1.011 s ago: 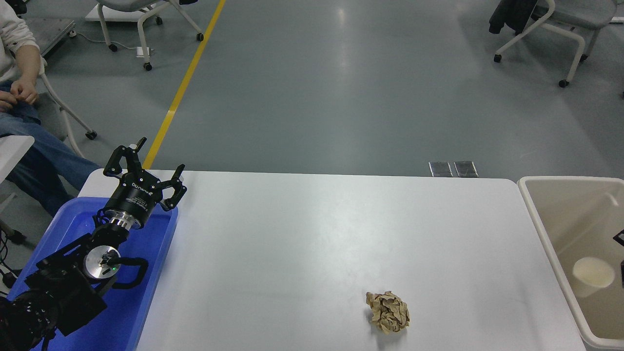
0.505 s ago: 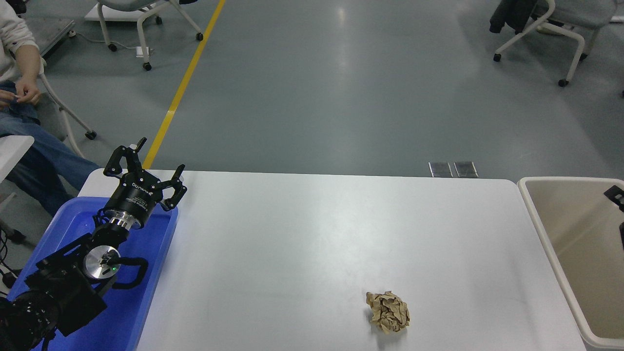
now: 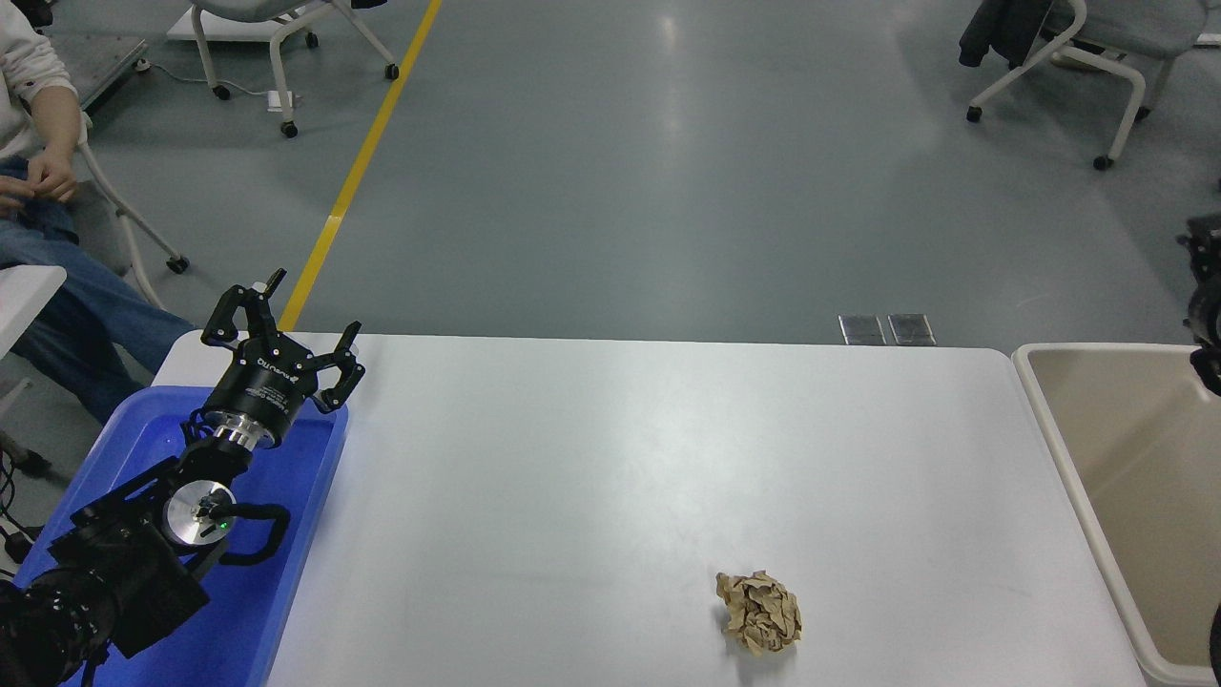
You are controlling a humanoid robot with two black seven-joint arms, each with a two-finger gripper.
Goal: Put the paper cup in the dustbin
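Note:
The beige dustbin (image 3: 1047, 416) stands against the table's right end, its inside only partly in view. No paper cup shows in the bin or on the table. Only a black sliver of my right gripper (image 3: 1206, 303) shows at the right edge, above the bin's far rim. My left gripper (image 3: 286, 320) is parked at the lower left above the blue tray, open and empty.
A crumpled brown paper ball (image 3: 759, 611) lies on the white table (image 3: 610, 458) at the front right. A shallow blue tray (image 3: 286, 572) sits at the table's left end under my left arm. A seated person (image 3: 38, 181) is at the far left. Wheeled chairs stand on the floor behind.
The paper cup, seen inside the bin a second ago, is no longer visible. My right gripper has risen along the right edge from inside the bin to above its far rim.

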